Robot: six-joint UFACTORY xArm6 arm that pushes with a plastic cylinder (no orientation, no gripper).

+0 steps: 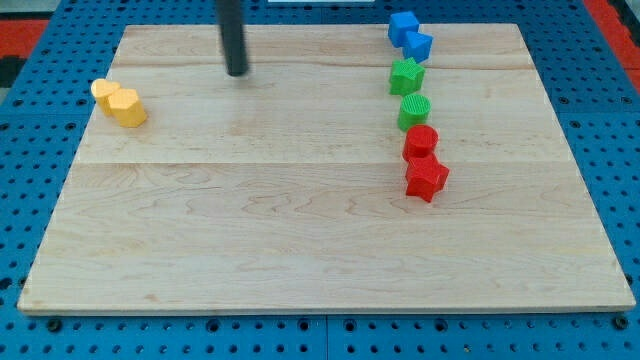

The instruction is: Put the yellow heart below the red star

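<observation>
The red star point(427, 179) lies at the lower end of a line of blocks on the board's right side. Two yellow blocks touch each other at the board's left edge: one point(104, 93) to the upper left looks like the heart, the other point(129, 107) is longer, its shape unclear. My tip point(237, 73) is on the board near the view's top, well right of the yellow blocks and far left of the red star. It touches no block.
Above the red star stand a red cylinder point(421, 141), a green cylinder point(414, 110), a green star point(406, 75) and two blue blocks point(403, 26) point(419, 45). The wooden board point(250, 230) rests on a blue pegboard.
</observation>
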